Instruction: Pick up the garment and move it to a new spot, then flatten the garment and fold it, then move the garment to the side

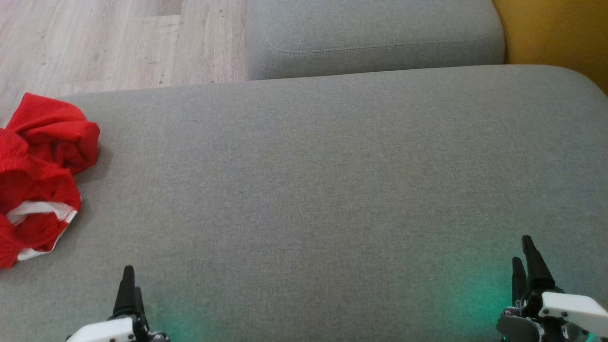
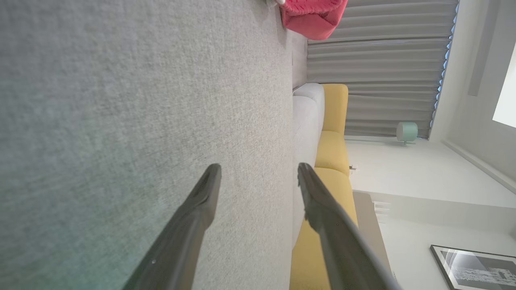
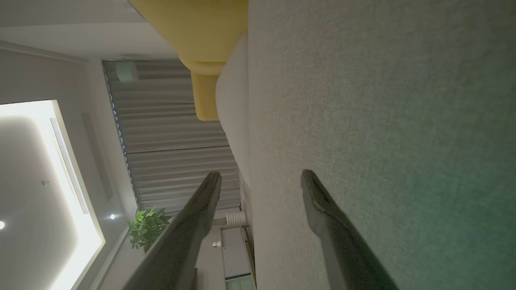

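Note:
The garment [image 1: 42,156] lies crumpled at the far left edge of the grey cushion [image 1: 332,190], red with a white band and striped trim showing at its lower side. In the left wrist view, part of the garment [image 2: 312,16] pokes in at the top. My left gripper [image 1: 132,285] is at the bottom left, open, well below and to the right of the garment. In its own wrist view the left gripper [image 2: 258,169] holds nothing. My right gripper [image 1: 522,251] stands open at the bottom right, far from the garment; the right gripper [image 3: 262,177] is empty above the cushion.
A second grey cushion [image 1: 375,38] sits beyond the far edge, with a yellow cushion [image 1: 560,33] at the top right. Wooden floor [image 1: 118,42] lies past the far left edge. The garment overhangs the picture's left edge.

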### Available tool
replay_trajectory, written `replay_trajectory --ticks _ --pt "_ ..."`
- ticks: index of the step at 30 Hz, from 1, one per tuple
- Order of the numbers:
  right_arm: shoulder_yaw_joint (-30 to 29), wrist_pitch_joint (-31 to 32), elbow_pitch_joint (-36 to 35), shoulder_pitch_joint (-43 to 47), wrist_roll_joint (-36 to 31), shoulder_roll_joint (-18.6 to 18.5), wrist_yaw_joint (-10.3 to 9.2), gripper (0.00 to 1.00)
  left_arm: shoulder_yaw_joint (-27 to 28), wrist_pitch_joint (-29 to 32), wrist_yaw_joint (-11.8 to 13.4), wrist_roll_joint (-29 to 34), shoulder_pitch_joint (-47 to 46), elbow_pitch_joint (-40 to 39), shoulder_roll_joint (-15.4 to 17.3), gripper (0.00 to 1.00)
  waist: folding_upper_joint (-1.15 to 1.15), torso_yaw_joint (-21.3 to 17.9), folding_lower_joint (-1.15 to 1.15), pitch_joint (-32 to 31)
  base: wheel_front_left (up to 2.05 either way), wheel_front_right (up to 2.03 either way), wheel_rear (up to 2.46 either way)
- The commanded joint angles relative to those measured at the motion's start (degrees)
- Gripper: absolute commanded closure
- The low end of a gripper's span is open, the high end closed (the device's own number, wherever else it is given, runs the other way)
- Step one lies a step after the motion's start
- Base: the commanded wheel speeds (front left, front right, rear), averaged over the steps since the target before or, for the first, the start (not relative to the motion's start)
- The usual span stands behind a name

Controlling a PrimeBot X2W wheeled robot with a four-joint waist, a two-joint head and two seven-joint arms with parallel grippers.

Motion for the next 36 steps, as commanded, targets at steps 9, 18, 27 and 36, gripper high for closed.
replay_trajectory --ticks 9,18,27,36 --pt "0.8 -2.0 -3.7 -1.6 -5.1 -0.2 0.09 0.00 -0.5 -2.0 0.1 4.0 -1.5 -3.8 0.3 0.00 0.00 -0.1 0.00 -0.3 0.00 0.00 0.00" --pt "1.9 -3.5 -5.8 -1.4 -12.5 -0.3 0.12 0.00 -1.9 -3.5 1.5 11.5 -1.6 -6.1 0.3 0.00 0.00 -0.2 0.00 -0.6 0.00 0.00 0.00" --pt "3.3 -4.9 -8.0 -1.3 -19.9 -0.3 0.15 0.00 -3.7 -4.9 2.7 19.7 -1.4 -7.8 0.3 0.00 0.00 -0.3 0.00 -0.7 0.00 0.00 0.00" --pt "5.4 -6.4 -9.7 -1.0 -28.0 -0.3 0.18 0.00 -5.3 -6.4 3.4 27.3 -1.0 -9.0 0.3 0.00 0.00 -0.5 0.00 -0.9 0.00 0.00 0.00"
